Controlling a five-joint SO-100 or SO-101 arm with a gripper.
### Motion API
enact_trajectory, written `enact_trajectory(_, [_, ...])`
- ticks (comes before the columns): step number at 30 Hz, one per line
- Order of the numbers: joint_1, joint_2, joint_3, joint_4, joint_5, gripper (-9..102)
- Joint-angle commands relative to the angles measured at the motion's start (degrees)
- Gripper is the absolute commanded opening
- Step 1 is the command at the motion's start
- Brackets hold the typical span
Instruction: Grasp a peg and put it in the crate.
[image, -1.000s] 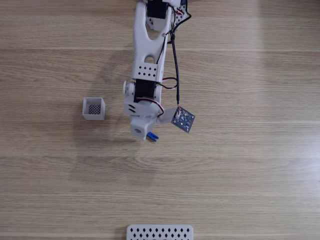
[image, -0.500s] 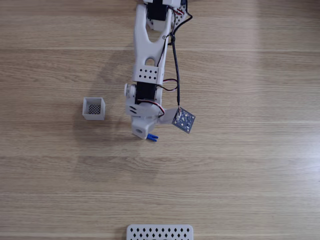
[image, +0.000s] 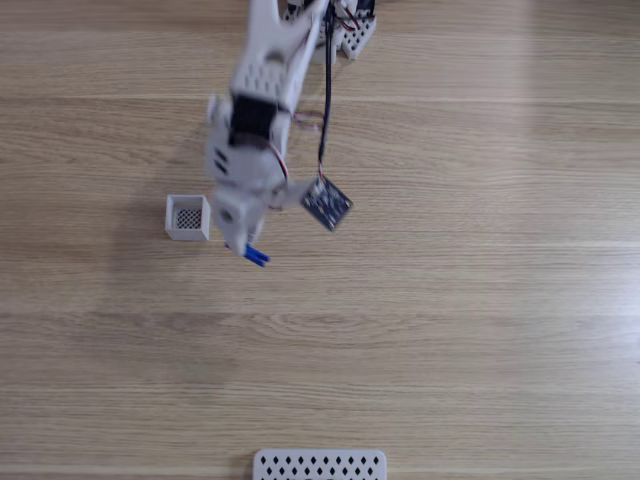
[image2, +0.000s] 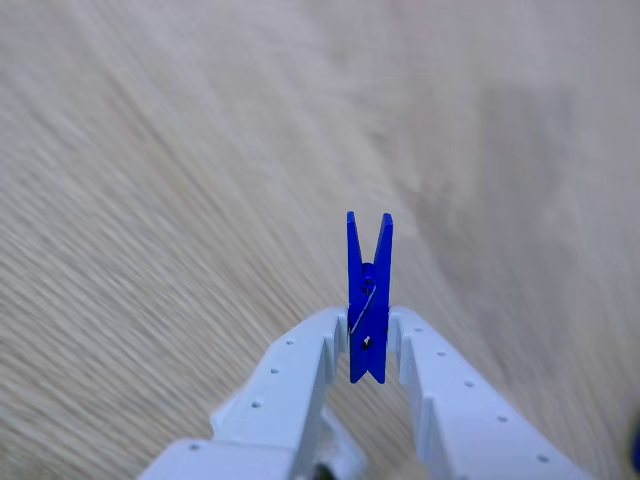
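White arm stretched down the fixed view, end effector (image2: 366, 340) clamped around peg (image2: 368, 290).

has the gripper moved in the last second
Yes. In the fixed view the gripper, jaws shut on the peg, swung left toward the crate, which stayed put.

The peg (image: 256, 256) is being held in the gripper (image: 248, 251) above the wooden table (image: 480, 300), just right of the crate (image: 188, 217).

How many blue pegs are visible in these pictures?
1. The blue peg is clamped between the jaws of the gripper; in the fixed view it sticks out just right of the crate. Others might be hidden beneath the arm.
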Motion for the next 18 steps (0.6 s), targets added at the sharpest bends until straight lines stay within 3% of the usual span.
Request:
enact_trajectory(1, [0.0,19.07,5.8,-5.19,10.37,-1])
enact_trajectory(4, [-0.7,24.7,13.71,-13.8,27.77,-1])
enact_trajectory(11, [2.99,30.85,27.51,-44.74,66.18,-1])
enact_trajectory(15, [7.65,30.94,34.45,-60.29,80.42,0])
enact_trajectory(18, [11.16,30.5,40.34,-70.22,84.73,0])
